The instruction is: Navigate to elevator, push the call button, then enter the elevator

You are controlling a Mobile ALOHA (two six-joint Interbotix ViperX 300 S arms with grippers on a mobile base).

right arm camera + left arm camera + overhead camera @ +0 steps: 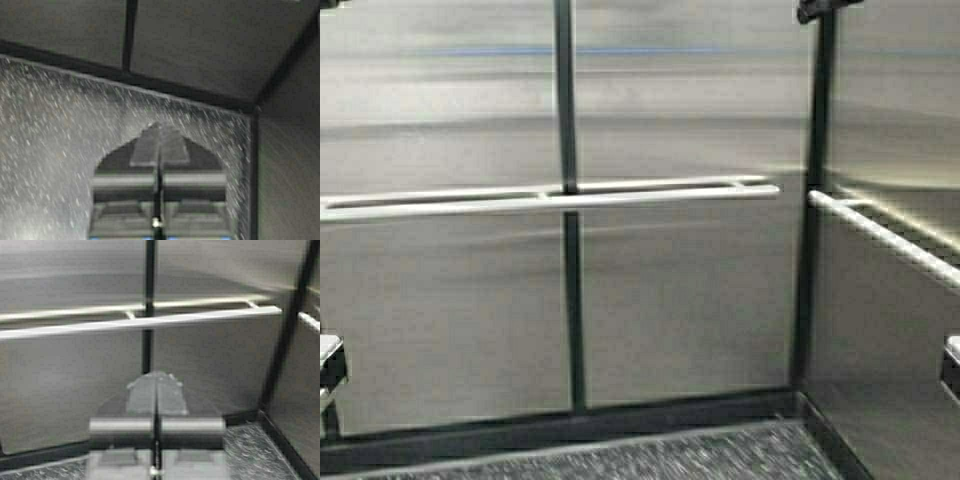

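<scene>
Inside the elevator (pixel 680 300) already, by the look of the steel panels on every side; call button nowhere in view, doors out of sight too, presumably behind.

Far left of the high view: only a sliver of the left arm at the frame edge; in its own wrist view, left pincer (pixel 157 390) closed, fingers pressed together along one thin seam, gripping nothing, aimed straight at the back wall. Ahead of and above that pincer: flat handrail (pixel 150 322) running crosswise, long axis level and square to the line of travel; behind the rail, a dark vertical seam (pixel 148 285) between two wall panels, almost dead ahead of the fingertips. Below the pincer: speckled floor (pixel 250 450), meeting the wall at a dark base strip.

Middle of the high view: same back handrail (pixel 550 200), ending short of the corner; dark corner post (pixel 815 200) beyond its end.

Right: side wall with a second handrail (pixel 880 240) running back along it toward the camera; sliver of the right arm at the right frame edge. Right pincer (pixel 159 150) likewise closed and empty, tilted down over the speckled floor (pixel 50 150), with the corner of the cab ahead and slightly to its outer side; nearer to that corner than the left one.

Judgement: entry essentially done; back wall close ahead of both pincers, so little room left for forward travel, and the back rail the first thing likely to be met.
</scene>
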